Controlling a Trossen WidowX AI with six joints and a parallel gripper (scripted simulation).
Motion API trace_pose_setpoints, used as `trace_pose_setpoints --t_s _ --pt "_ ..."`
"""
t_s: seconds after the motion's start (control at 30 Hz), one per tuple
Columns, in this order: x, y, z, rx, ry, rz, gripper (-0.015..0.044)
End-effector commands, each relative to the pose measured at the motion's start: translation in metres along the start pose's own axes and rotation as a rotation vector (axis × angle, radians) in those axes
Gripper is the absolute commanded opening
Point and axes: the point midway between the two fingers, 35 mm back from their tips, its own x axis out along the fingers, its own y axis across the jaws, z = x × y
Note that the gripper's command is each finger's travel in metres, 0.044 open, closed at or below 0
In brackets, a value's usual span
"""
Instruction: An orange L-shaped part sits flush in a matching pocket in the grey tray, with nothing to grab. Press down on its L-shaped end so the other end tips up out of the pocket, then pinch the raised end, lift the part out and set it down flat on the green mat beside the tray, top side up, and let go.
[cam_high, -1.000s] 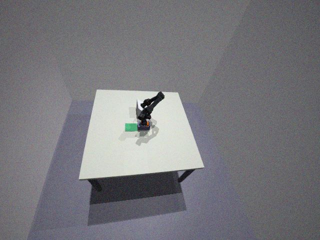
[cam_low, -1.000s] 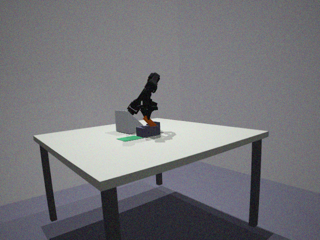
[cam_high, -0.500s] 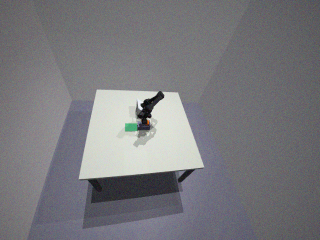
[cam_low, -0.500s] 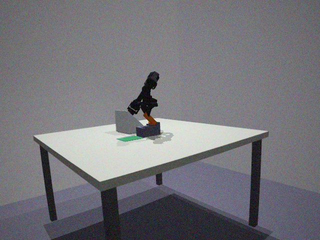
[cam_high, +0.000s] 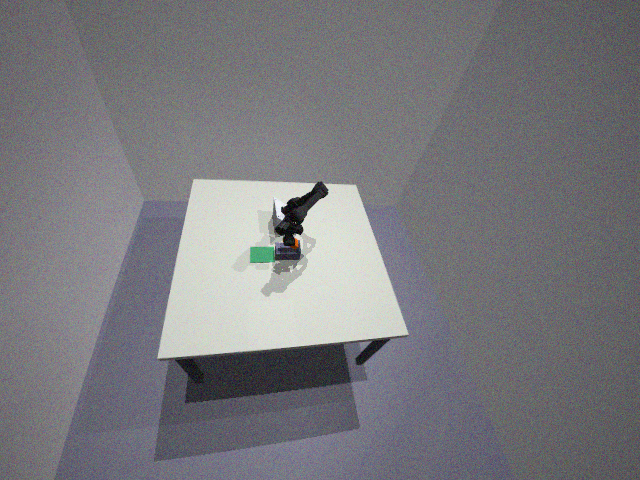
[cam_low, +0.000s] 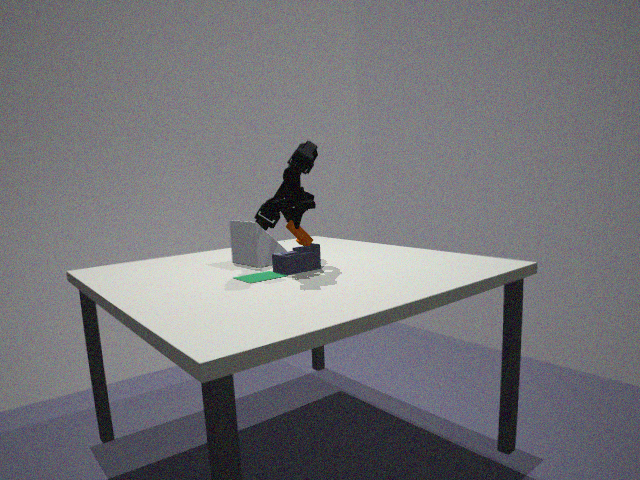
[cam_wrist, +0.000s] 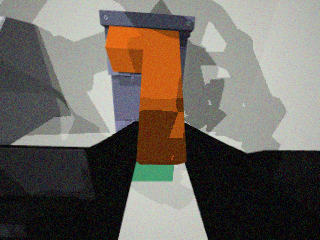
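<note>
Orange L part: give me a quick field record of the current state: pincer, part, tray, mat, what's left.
pincer: shut on the straight end of the orange L part
part pose: tilted, lifted above the grey tray, L-shaped end lowest
pocket: part is out of it; the wrist view shows the tray below the part
green mat: beside the tray, nothing on it
remaining: carry to the mat, lay flat top side up, release
</note>
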Motion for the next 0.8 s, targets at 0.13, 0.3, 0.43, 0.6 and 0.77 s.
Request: trace_pose_setpoints --t_s 0.13,0.3,0.43,0.6,0.77 --pt "-0.005 -0.001 -0.010 -0.010 0.010 -0.010 0.0000" --pt "-0.002 0.001 -0.036 -0.010 0.011 -0.010 0.0000" --pt "-0.002 0.004 -0.057 -0.010 0.013 -0.011 0.0000" --pt "-0.002 0.007 -0.083 -0.010 0.015 -0.011 0.0000" --pt "-0.003 0.009 -0.110 -0.010 0.017 -0.011 0.0000"
